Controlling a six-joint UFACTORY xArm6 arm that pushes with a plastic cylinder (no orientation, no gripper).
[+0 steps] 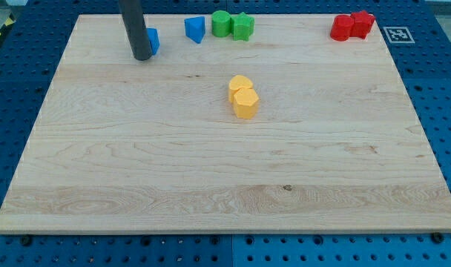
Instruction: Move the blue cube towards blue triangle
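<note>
The blue cube (152, 41) sits near the board's top edge, left of centre, partly hidden behind my dark rod. My tip (142, 56) rests on the board at the cube's left side, touching or nearly touching it. The blue triangle (195, 29) lies a short way to the cube's right, along the same top edge, with a small gap of bare wood between them.
A green cylinder (221, 23) and a green block (242, 26) stand just right of the triangle. Two yellow blocks (243, 96) touch each other mid-board. Two red blocks (352, 26) sit at the top right. The wooden board (225, 185) lies on a blue pegboard table.
</note>
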